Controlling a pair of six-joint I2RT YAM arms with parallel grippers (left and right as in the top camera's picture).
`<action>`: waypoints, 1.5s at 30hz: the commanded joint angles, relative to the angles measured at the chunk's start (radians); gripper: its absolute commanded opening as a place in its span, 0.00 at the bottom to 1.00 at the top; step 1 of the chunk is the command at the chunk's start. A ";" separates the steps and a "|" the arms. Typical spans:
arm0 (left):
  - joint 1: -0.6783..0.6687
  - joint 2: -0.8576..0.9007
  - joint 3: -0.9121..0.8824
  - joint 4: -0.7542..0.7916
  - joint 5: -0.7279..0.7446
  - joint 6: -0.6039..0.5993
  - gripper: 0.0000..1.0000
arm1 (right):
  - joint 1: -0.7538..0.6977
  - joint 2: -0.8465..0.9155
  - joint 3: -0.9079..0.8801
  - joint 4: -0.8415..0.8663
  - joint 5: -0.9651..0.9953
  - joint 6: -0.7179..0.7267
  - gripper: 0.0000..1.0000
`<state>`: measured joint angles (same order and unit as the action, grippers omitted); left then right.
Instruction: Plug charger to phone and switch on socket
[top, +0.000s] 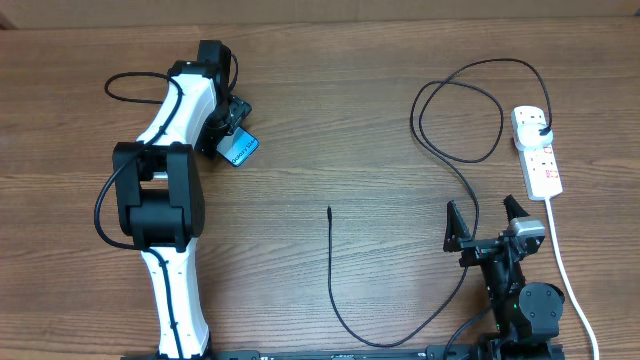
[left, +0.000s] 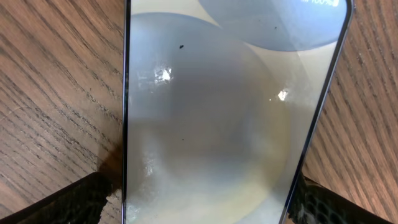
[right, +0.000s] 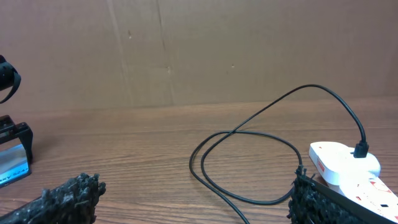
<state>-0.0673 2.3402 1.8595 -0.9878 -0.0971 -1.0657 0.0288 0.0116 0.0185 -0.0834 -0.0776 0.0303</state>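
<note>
Phone (left: 211, 112): left gripper (left: 202, 186) straddles it wide, not holding it yet; I'd close squarely across its edges. Right gripper (right: 193, 183): agape, empty.

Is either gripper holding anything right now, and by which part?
Right gripper empty. Left gripper straddles the phone's long edges; it does not grip it yet.

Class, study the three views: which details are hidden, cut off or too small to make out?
- Slim blue-screened phone: overhead, the white-and-black left arm covers most of it; left wrist view, frame edges cut both ends, so no port shows.
- White elongated power strip: overhead, red switch marks too small to read on or off; right wrist view, frame edge crops it.
- Thin black cable's tip: overhead, too small to tell connector type.
</note>
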 joint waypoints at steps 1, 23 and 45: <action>-0.003 0.108 -0.058 0.004 0.116 -0.012 0.95 | 0.006 -0.009 -0.010 0.003 0.009 0.007 1.00; -0.003 0.108 -0.058 0.000 0.115 -0.011 0.89 | 0.006 -0.009 -0.010 0.003 0.009 0.007 1.00; -0.004 0.108 -0.058 -0.002 0.115 -0.011 0.64 | 0.006 -0.009 -0.010 0.003 0.009 0.007 1.00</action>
<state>-0.0635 2.3402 1.8595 -0.9997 -0.0982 -1.0630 0.0288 0.0116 0.0185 -0.0841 -0.0776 0.0307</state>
